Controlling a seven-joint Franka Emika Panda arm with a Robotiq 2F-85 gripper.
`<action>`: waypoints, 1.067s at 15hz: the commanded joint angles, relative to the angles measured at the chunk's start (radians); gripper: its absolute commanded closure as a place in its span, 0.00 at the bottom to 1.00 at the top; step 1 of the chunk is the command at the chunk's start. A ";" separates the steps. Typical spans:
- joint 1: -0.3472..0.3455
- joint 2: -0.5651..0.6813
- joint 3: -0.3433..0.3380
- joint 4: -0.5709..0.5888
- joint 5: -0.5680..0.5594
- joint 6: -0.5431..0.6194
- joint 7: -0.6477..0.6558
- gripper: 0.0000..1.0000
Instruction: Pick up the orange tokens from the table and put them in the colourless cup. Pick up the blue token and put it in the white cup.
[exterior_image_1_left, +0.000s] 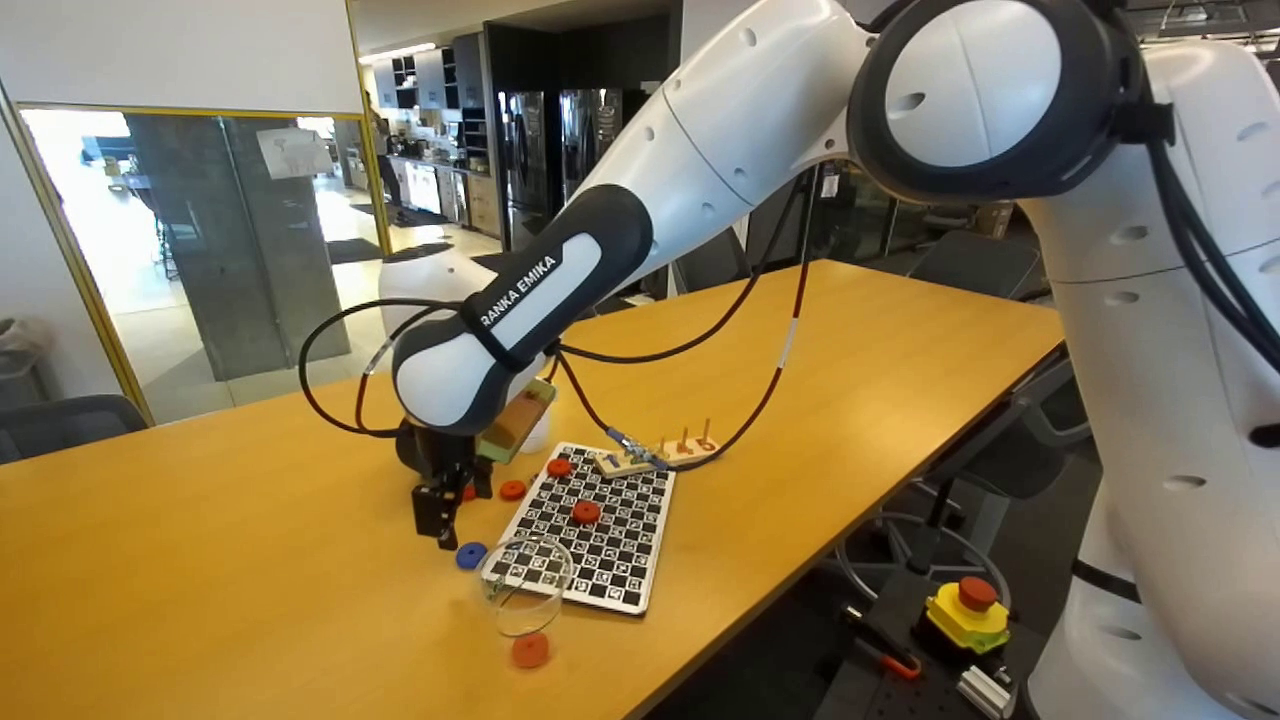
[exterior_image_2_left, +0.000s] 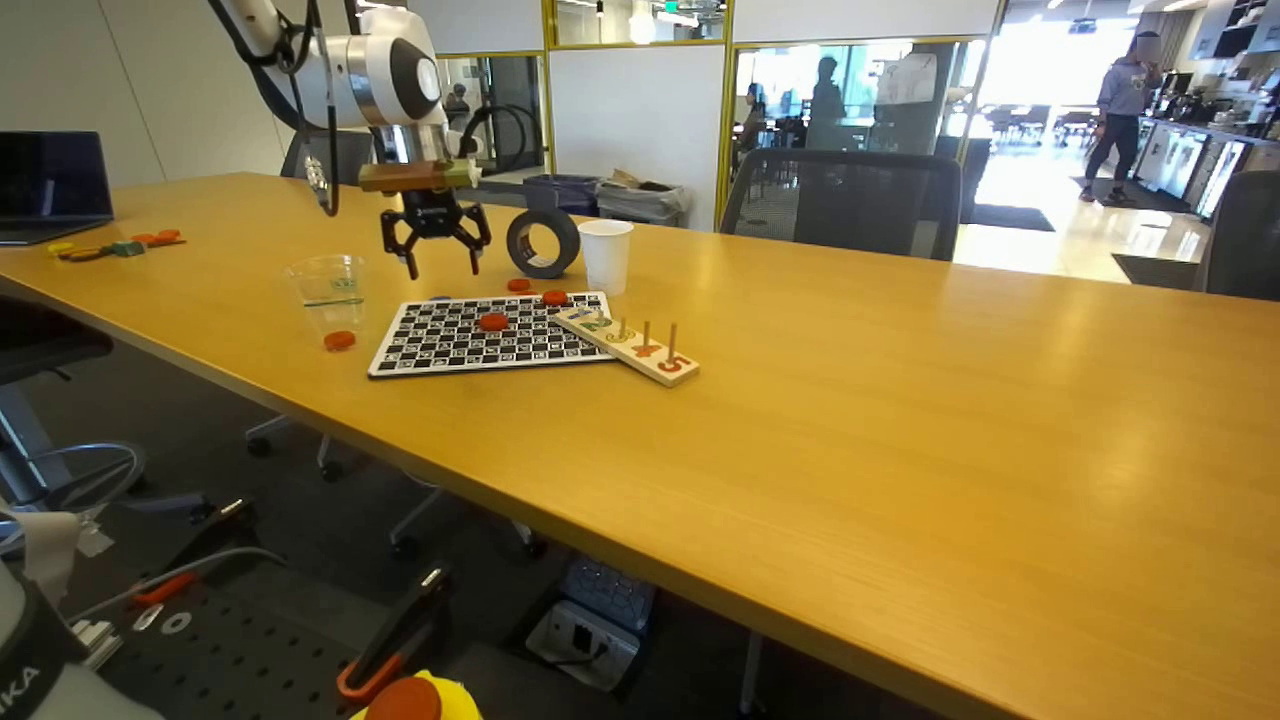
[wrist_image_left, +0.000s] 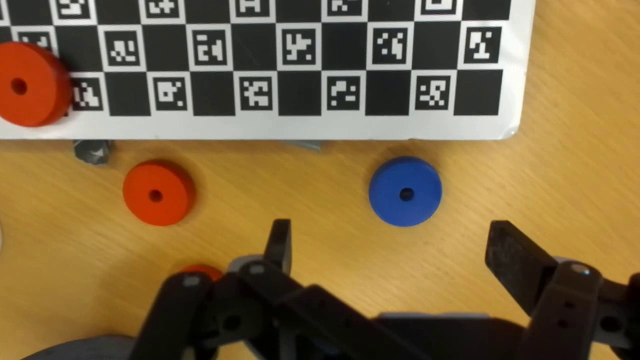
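Black two-fingered tool (wrist_image_left: 391, 241): wide apart, gripping nothing. Flat round blue token (wrist_image_left: 405, 191), likely target: just beside black-and-white chequered board (wrist_image_left: 260, 65). I advise centring before descent, clear of board.

orange token (wrist_image_left: 202, 270) partly behind pincer (wrist_image_left: 390, 241), board (wrist_image_left: 295, 70) cropped

Five flat, round orange tokens (exterior_image_1_left: 586, 512): two rest on a checkered board (exterior_image_1_left: 610, 560), two lie near each other on the glossy wooden counter (exterior_image_2_left: 900, 400) beside it, and one shows at the base of the upright colourless cup (exterior_image_2_left: 330, 298), apparently inside. A blue token (wrist_image_left: 395, 200) with a centre hole lies on the counter, just beside the board. The opaque white cup (exterior_image_2_left: 605, 257) stands upright, well apart from the other.
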 joint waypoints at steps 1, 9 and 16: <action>0.005 0.018 0.005 0.018 0.038 0.019 0.009 0.00; 0.004 0.028 0.004 -0.005 0.081 0.057 0.024 0.00; 0.000 0.041 -0.001 -0.008 0.084 0.048 0.037 0.00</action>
